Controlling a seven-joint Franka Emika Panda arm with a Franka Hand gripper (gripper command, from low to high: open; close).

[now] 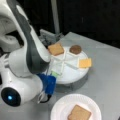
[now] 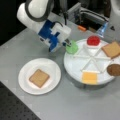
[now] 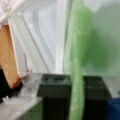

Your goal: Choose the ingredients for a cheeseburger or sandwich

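My gripper (image 2: 68,44) is at the left edge of the white segmented tray (image 2: 75,67), shut on the green lettuce (image 2: 72,47). In the wrist view the lettuce (image 3: 77,57) stands edge-on between the dark fingers (image 3: 53,87). A red tomato (image 2: 93,40), a bread square (image 2: 111,49), a brown patty (image 2: 114,69) and an orange cheese square (image 2: 89,77) lie in the tray's compartments. Another bread square (image 2: 38,78) lies on the white paper plate (image 2: 26,72). In a front view the arm hides most of the gripper; a bit of lettuce (image 1: 55,74) shows beside it.
The tray (image 1: 72,75) stands on a grey table with the plate (image 1: 62,105) in front of it. The bulky arm (image 1: 27,60) fills a front view's left. Metal gear and an orange item (image 2: 81,28) sit behind the tray.
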